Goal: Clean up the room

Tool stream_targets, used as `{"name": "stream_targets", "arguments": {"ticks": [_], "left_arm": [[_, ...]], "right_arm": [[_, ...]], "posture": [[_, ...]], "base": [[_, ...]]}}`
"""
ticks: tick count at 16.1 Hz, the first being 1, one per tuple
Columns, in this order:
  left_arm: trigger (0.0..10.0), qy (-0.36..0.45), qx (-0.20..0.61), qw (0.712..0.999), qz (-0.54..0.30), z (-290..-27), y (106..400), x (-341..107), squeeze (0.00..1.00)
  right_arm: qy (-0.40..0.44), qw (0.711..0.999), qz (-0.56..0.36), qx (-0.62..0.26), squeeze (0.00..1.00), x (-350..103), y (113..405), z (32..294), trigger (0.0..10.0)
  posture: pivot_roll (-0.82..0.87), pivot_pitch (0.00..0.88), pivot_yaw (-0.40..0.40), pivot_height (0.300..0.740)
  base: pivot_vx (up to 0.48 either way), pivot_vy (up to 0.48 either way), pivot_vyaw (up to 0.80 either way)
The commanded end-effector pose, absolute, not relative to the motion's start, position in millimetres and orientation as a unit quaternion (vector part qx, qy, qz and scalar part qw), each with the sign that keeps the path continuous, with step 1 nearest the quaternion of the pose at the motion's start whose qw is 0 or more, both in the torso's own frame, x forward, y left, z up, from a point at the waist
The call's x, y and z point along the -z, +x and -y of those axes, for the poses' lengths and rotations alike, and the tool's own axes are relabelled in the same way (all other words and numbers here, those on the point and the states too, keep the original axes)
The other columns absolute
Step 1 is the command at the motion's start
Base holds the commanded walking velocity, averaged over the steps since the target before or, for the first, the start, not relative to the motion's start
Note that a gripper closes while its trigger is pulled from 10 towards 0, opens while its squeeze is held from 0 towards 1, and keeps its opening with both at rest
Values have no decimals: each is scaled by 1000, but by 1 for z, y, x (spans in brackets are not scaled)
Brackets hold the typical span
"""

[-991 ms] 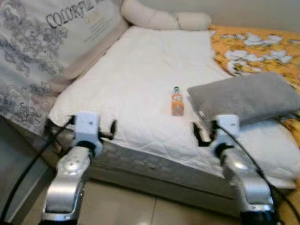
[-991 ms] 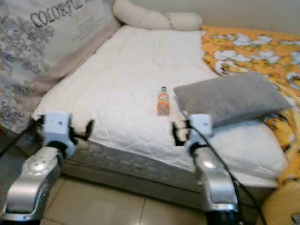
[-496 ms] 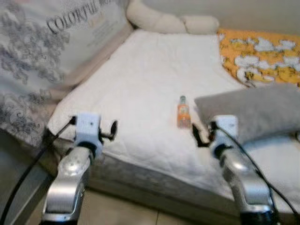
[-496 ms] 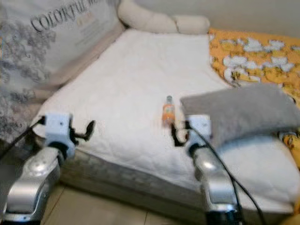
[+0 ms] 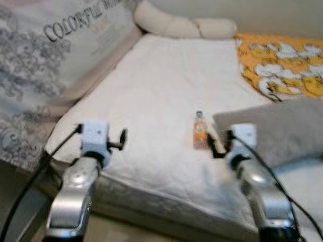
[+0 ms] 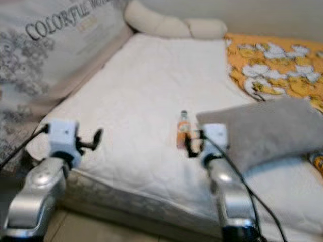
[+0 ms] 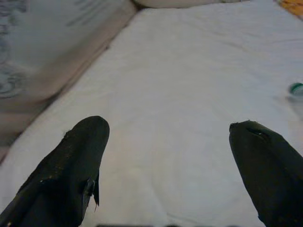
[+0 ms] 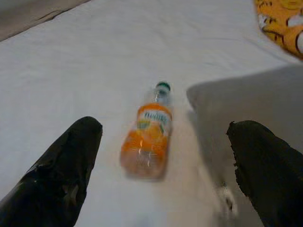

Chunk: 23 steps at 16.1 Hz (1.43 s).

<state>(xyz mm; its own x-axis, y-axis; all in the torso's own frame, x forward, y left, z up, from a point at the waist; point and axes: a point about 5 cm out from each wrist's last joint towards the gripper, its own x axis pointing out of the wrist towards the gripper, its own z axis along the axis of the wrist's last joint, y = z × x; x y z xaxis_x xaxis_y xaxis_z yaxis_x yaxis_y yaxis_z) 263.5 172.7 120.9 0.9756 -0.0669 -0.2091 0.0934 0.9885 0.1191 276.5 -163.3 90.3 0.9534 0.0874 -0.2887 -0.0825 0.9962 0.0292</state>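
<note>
A small orange drink bottle (image 5: 200, 132) with a green cap lies on the white mattress (image 5: 166, 85), cap pointing toward the head of the bed. My right gripper (image 5: 216, 145) hovers just short of it, fingers spread open and empty; in the right wrist view the bottle (image 8: 147, 143) lies between and ahead of the two black fingertips (image 8: 71, 161). My left gripper (image 5: 119, 140) hangs open over the mattress's near left part, with bare white sheet (image 7: 180, 118) before it and the bottle's cap (image 7: 296, 88) far off to one side.
A grey pillow (image 5: 282, 132) lies right beside the bottle on its right. An orange flowered blanket (image 5: 282, 63) covers the far right. Cream bolsters (image 5: 181, 24) line the head. A large printed cushion (image 5: 45, 70) leans along the left side.
The camera has moved closer to the bed, so the bottle and pillow sit lower in the picture. The right gripper now stands nearer the bottle. Both grippers stay open.
</note>
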Motion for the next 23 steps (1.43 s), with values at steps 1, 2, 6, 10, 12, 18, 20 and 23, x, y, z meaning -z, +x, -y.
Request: {"name": "stream_targets", "arguments": {"ticks": [1, 2, 6, 10, 12, 18, 20, 23], "left_arm": [[10000, 75, 26, 992, -99, -182, 264, -124, 1000], [10000, 75, 26, 992, -100, -182, 264, -124, 1000], [10000, 67, 54, 991, -105, -176, 262, -124, 1000], [10000, 51, 154, 979, -127, -151, 258, -122, 1000], [10000, 60, 169, 975, -128, -148, 258, -122, 1000], [10000, 107, 240, 956, -130, -143, 266, -130, 698], [10000, 155, 315, 926, -141, -142, 268, -134, 714], [10000, 167, 384, 897, -139, -138, 264, -143, 718]], "right_arm": [[12, 989, -137, -59, 0, -96, 280, 152, 10000], [11, 989, -138, -58, 0, -96, 279, 152, 10000], [11, 987, -152, -52, 0, -94, 279, 153, 10000], [-31, 977, -209, -19, 0, -83, 296, 161, 10000], [-40, 974, -223, -13, 0, -80, 304, 163, 10000], [-62, 954, -294, 3, 506, -73, 346, 170, 10000], [-65, 948, -312, 22, 1000, -77, 361, 175, 10000], [-31, 946, -317, 59, 1000, -78, 365, 182, 10000]], "posture": [[-60, 0, 11, 740], [-60, 0, 11, 740], [-61, 0, 12, 740], [-80, 0, 37, 740], [-82, 0, 40, 740], [-73, 0, 42, 740], [-43, 39, 46, 740], [25, 130, 53, 740]], "base": [[341, 0, 0], [341, 0, 0], [163, 0, 0], [0, 0, 0], [0, 0, 0], [0, 0, 0], [0, 0, 0], [0, 0, 0]]}}
